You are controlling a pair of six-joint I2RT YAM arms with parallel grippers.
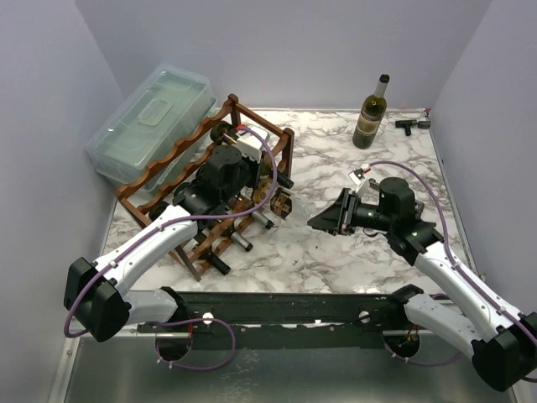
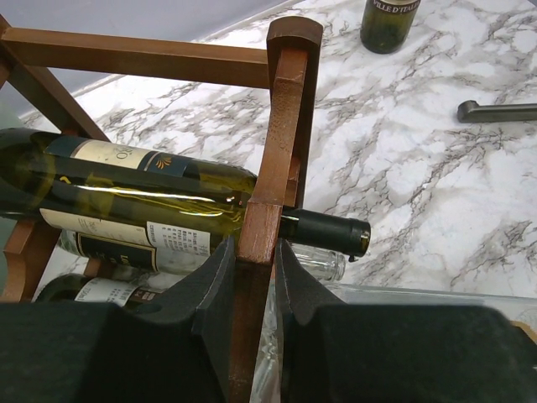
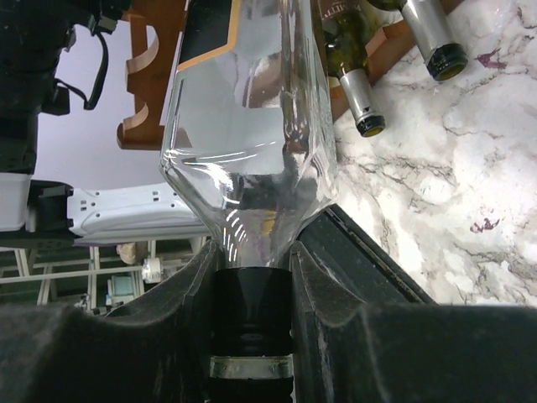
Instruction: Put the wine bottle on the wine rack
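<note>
The wine rack (image 1: 159, 168) is reddish-brown wood and stands at the left of the marble table. My left gripper (image 1: 256, 164) is shut on one of its posts (image 2: 289, 101); the fingers (image 2: 214, 269) press the wood from both sides. A green bottle (image 2: 126, 197) lies in the rack just beyond them. My right gripper (image 1: 323, 220) is shut on the black-capped neck (image 3: 252, 294) of a clear wine bottle (image 3: 252, 109). This wine bottle (image 1: 281, 204) lies nearly level, its body pointing at the rack's near side (image 3: 151, 75).
Other bottles lie in the rack, necks sticking out toward me (image 1: 243, 243) (image 3: 361, 92). A green bottle (image 1: 370, 113) stands upright at the back right, beside a black tool (image 1: 411, 124). A clear plastic lidded box (image 1: 151, 122) sits behind the rack.
</note>
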